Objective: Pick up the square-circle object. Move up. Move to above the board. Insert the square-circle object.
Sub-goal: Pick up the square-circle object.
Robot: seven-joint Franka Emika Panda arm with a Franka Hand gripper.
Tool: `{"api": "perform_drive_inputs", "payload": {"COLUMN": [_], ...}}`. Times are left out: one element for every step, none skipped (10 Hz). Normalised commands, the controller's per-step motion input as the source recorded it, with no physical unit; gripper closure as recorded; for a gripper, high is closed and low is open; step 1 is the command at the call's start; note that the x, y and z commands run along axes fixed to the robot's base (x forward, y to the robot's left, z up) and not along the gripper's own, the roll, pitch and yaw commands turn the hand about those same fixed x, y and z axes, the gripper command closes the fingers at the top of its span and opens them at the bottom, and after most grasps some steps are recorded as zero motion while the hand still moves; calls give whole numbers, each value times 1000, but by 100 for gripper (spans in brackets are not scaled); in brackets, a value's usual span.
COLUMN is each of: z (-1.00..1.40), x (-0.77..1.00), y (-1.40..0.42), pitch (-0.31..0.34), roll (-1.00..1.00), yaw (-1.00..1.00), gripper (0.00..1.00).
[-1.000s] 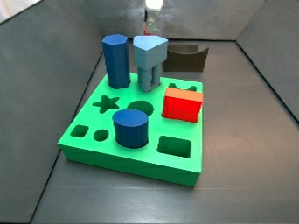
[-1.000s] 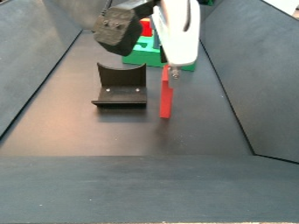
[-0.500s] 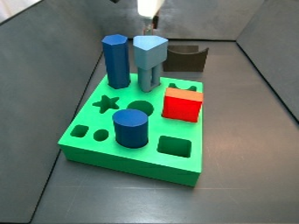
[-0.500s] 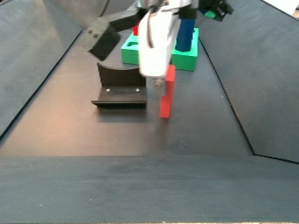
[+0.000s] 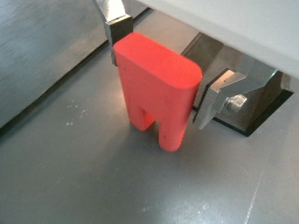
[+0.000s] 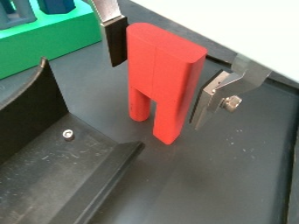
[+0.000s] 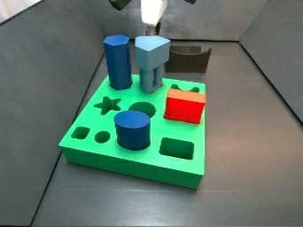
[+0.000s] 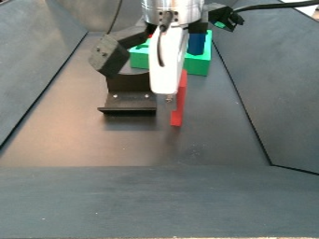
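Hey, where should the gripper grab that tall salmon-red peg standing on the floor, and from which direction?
Grip the square-circle object on its blocky upper body, coming straight down from above. It stands upright, and that upper part offers flat opposite faces, unlike the narrower legs. The gripper already straddles it there, one finger at each side, apparently not yet shut.

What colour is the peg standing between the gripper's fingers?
Salmon-red all over. The square-circle object shows best in a wrist view, with the gripper straddling it.

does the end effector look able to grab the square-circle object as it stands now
Probably yes: the end effector is open and straddles the upright square-circle object, one finger each side, nothing between; the fixture stands clear beside it.
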Motion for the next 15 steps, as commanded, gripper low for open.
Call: {"api": "perform_drive_inputs", "payload": {"z": [0,0,0,0,0,0,0,0,0,0,0,0,0,0,0], "x": [-174,-83,-80,-9,0,0,0,0,0,0,0,0,0,0,0], "y": [0,0,0,0,0,0,0,0,0,0,0,0,0,0,0], "pitch": [-137,-71,-49,-21,0,0,0,0,0,0,0,0,0,0,0], "roll": [0,11,0,0,0,0,0,0,0,0,0,0,0,0,0], "yaw": [263,151,0,0,0,0,0,0,0,0,0,0,0,0,0], "gripper": [0,0,0,0,0,100,100,100,100,100,100,100,100,100,100]}}
